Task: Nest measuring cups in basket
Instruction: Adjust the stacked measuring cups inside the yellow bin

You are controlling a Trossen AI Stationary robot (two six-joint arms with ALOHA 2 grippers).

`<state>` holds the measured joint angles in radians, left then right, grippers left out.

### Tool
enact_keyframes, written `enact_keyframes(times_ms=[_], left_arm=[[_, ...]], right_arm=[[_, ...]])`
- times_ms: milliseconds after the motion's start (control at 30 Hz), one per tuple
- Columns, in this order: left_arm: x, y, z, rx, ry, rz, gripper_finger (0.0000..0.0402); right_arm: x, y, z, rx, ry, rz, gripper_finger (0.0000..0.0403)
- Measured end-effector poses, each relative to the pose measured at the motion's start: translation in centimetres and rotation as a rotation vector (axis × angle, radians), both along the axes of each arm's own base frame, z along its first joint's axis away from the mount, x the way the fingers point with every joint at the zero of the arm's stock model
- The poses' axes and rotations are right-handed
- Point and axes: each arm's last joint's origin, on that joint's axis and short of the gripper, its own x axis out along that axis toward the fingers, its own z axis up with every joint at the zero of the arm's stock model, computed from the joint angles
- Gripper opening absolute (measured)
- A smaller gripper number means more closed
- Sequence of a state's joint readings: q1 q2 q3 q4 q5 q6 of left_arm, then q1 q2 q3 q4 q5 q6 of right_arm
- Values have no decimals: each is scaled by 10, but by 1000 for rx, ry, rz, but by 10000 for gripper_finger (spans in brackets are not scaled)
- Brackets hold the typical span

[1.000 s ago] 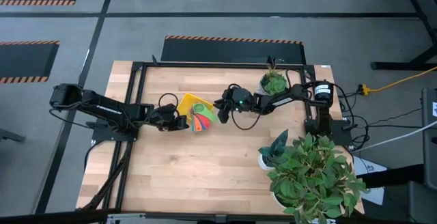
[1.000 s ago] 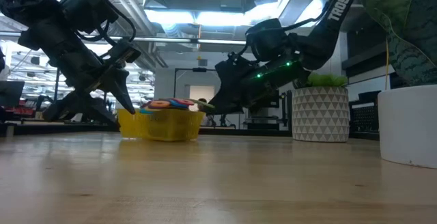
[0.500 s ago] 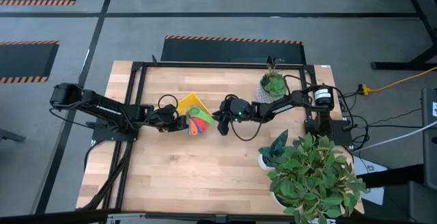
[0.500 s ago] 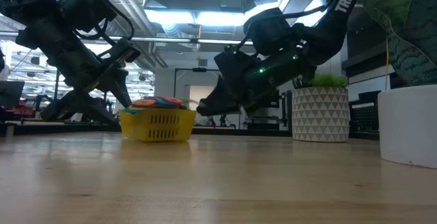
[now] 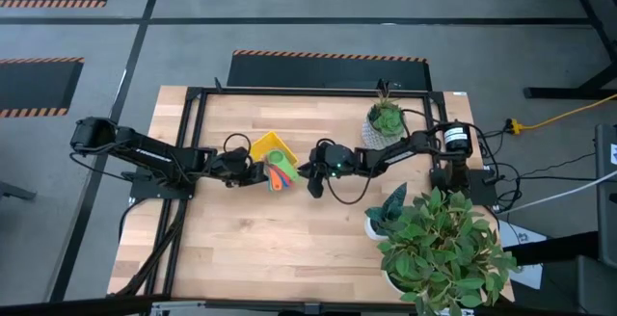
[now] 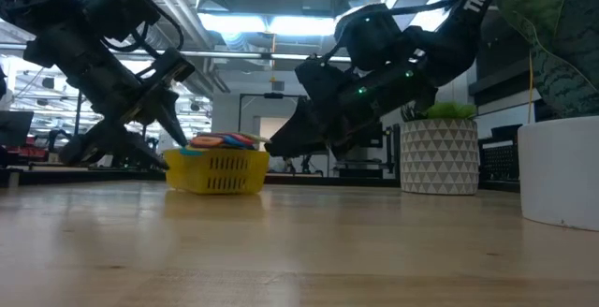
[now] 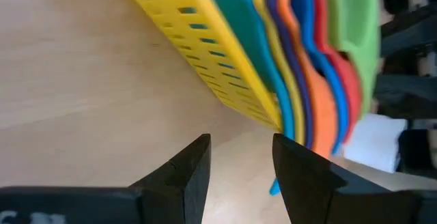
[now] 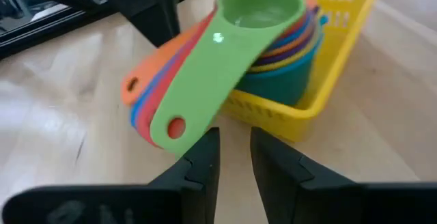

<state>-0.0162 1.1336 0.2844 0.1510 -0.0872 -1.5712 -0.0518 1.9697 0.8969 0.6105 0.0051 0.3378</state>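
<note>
The yellow basket [image 5: 263, 144] [image 6: 220, 172] stands flat on the table's middle. The measuring cups [image 5: 281, 171] [image 8: 270, 19] sit nested inside it, green on top. Their handles [image 7: 321, 67] fan out over the basket's near rim. My left gripper [image 5: 253, 171] [image 7: 240, 159] is open, low at the basket's left corner, with the basket wall [image 7: 198, 53] just ahead of its fingers. My right gripper [image 5: 309, 173] [image 8: 234, 156] is narrowly open, right of the basket. The green handle's end [image 8: 176, 125] lies just ahead of its fingers.
A white patterned pot with a small plant [image 5: 386, 118] [image 6: 440, 157] stands at the far right. A big leafy plant in a white pot [image 5: 439, 244] [image 6: 562, 171] fills the near right corner. Bare wooden table [image 5: 260, 249] lies on the near side.
My right gripper has moved toward the table's near edge, ending beside the cups' handles. The basket, blurred and unsettled a second ago, has turned slightly and now stands still and level. My left gripper has kept its place.
</note>
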Motion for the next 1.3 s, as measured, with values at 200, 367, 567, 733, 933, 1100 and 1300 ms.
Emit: enact_keyframes(times_ms=[200, 367, 567, 733, 933, 1100, 1300], left_arm=[[2, 0, 3, -11, -40, 17, 150], [3, 1, 4, -13, -49, 40, 150], [3, -1, 3, -45, -47, -28, 150], [1, -6, 1, -57, -16, -79, 150], [-1, -11, -1, -59, 15, -93, 150], [-1, -12, -1, -36, 12, -36, 150], [0, -12, -4, -33, 25, -26, 150]], right_arm=[[8, 10, 8, -3, -31, 28, 87], [17, 12, 19, -13, -64, 36, 87], [20, 13, 23, -14, -74, 89, 87], [19, 15, 27, 2, -82, 153, 87], [14, 14, 34, -45, -33, 150, 87], [10, 10, 28, -128, 72, 51, 87], [9, 8, 15, -150, 128, -27, 87]])
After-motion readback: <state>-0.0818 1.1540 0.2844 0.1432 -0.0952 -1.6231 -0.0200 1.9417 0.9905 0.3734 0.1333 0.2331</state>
